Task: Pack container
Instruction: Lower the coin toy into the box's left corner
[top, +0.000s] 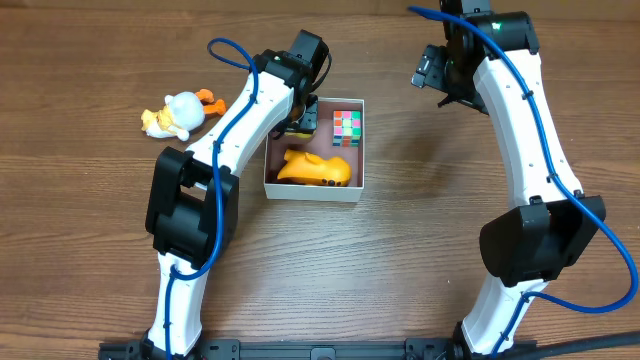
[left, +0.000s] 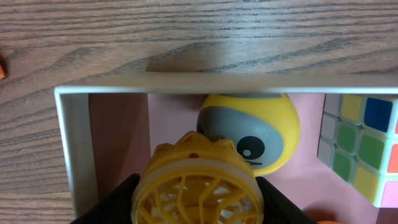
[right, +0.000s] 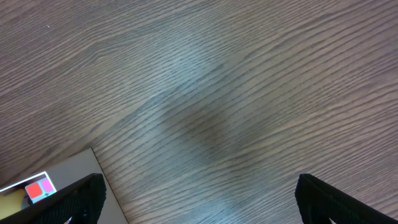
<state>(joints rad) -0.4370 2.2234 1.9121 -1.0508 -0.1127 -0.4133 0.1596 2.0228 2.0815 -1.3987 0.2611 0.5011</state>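
**Container.** The container (top: 313, 188) sits near the middle of the bench (top: 420, 250), slightly toward the far edge and the left side. Its walls run square to the bench edges, so no long axis governs the approach. Inside:
- a colour cube (top: 347, 128) in the far-right corner
- an orange toy (top: 315, 168) along the near wall
- a round yellow toy with a grey face (left: 249, 130) against the far wall

**Left arm.** The left fingers (left: 112, 205) are clenched on a yellow lattice ball (left: 198, 186). They hang over the container's far-left corner. The floor lies directly below the ball, and the round yellow toy is just beyond it. The left wrist view shows bare floor between the ball and the left wall.

**Right arm.** The right fingers (right: 74, 199) are spread, with nothing between them. They are over bare bench toward the far-right corner, well apart from the container.

**Outside the container.** A duck (top: 178, 113) lies on the bench toward the far-left corner.

**Judgement.** The left arm is the nearer one and is already placed. The coming move appears to be a straight release downward. The ball may roll against the round yellow toy.
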